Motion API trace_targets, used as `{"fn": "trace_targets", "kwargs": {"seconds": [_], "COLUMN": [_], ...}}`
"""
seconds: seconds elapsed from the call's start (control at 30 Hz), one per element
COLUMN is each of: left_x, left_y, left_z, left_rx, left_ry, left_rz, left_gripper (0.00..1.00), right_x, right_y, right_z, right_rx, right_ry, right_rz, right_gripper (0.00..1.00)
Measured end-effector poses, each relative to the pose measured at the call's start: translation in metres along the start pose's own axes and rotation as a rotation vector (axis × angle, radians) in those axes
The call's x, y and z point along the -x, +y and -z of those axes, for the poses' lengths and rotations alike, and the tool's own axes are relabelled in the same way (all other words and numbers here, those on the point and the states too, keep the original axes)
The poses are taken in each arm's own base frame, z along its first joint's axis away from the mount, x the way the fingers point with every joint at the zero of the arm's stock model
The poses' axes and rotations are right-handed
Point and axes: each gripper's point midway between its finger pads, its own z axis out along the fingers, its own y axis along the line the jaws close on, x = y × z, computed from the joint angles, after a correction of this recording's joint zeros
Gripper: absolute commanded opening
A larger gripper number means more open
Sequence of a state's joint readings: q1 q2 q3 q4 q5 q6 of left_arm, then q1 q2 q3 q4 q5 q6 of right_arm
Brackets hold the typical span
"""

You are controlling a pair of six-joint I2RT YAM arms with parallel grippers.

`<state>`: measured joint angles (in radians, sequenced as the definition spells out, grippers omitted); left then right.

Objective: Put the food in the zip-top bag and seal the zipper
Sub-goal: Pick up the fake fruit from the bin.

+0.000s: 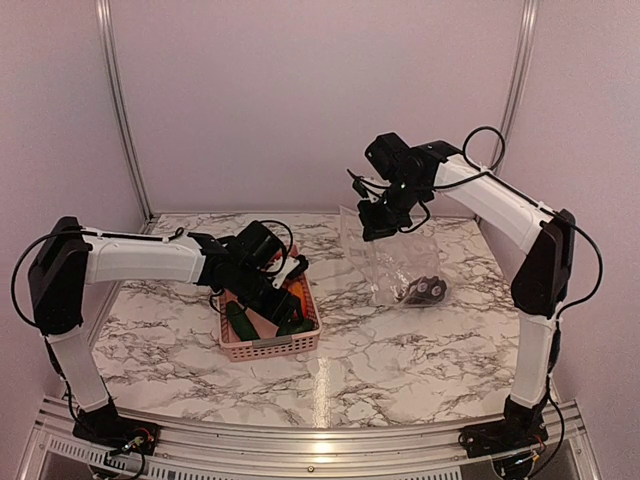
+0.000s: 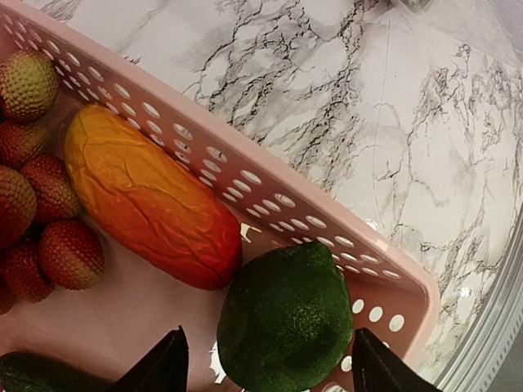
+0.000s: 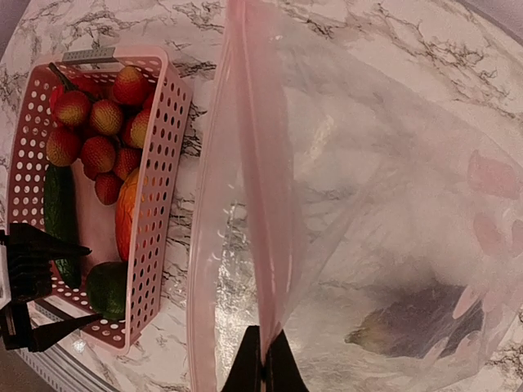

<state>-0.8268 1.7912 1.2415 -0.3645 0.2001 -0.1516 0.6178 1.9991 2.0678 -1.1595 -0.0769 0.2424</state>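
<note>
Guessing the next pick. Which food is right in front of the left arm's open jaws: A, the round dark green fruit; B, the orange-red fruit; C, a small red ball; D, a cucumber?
A: the left wrist view frames the round dark green fruit between the two jaws, in a corner of the basket.

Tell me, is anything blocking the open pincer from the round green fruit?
Nothing visible. The left pincer straddles the green fruit, one finger each side. Only the wall of the pink basket stands between fruit and bag.
</note>
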Motion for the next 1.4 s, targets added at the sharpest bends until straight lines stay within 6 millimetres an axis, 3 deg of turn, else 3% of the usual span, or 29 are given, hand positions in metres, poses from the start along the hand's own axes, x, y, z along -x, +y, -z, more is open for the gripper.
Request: {"fn": "trace_targets", "kwargs": {"seconds": [0.33,0.57,0.8,1.13,1.4], "left_x": [0.002,-0.009,-0.012,-0.014,-0.009], "left_y": [-0.01,-0.01,-0.005,0.0,0.001], "left_z": [-0.02,-0.034,-0.044,-0.04,-0.012], "left_rx": [-0.074,-0.089,-0.078,-0.04,0.003], "left_ry": [0.04,0.084,0.102,0.114,0.106], "left_rz": [-0.089,-0.105,-0.112,-0.113,-0.115], "left_gripper": [0.72,0.78,0.67,0.53,0.46], "right_x": [-0.005,-0.004,-0.004,-0.004,-0.004], "right_y": [0.0,0.002,0.003,0.003,0.003], "right_z": [-0.006,-0.005,-0.005,-0.005,-0.005], "right_rx": [0.008,0.014,0.021,0.024,0.025], "right_ry": [0.017,0.011,0.013,0.012,0.012], "right_rz": [-0.007,-0.016,-0.016,-0.016,-0.016], "right_gripper": [0.0,0.0,0.0,0.0,0.0]}}
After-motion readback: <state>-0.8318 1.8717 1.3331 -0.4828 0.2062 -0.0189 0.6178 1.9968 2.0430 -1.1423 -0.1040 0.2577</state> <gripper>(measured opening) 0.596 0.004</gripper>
